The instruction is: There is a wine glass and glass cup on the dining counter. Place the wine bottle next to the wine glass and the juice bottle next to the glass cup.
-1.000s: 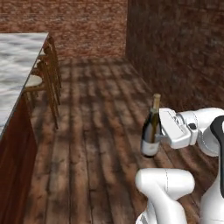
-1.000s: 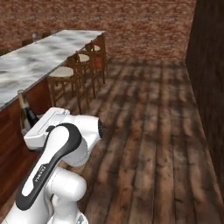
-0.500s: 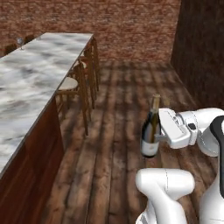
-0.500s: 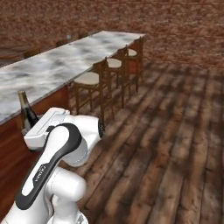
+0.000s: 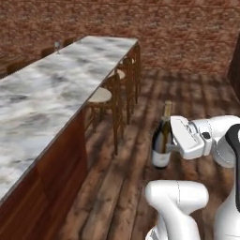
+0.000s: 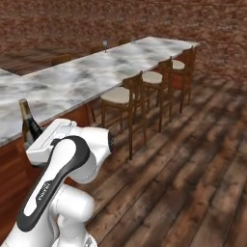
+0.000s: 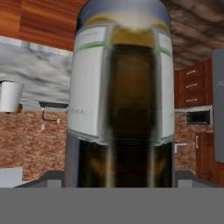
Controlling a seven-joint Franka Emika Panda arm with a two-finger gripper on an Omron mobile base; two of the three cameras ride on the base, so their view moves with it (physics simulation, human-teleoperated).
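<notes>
Even, soft rendered light, faint floor shadows; close-up perhaps slightly blurred.

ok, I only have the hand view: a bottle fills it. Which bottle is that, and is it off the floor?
Observer: It's the wine bottle, dark with a tan foil neck. The left base view shows it upright in the air, clear of the wood floor.
Operator: Gripper on it?
Observer: The gripper sits against the bottle's body from the side, shut on it.
Operator: Where's the counter?
Observer: The dining counter runs along the arm's left, with stools tucked under its near edge.
Operator: Wine glass visible?
Observer: Yes, a wine glass stands near the counter's far end.
</notes>
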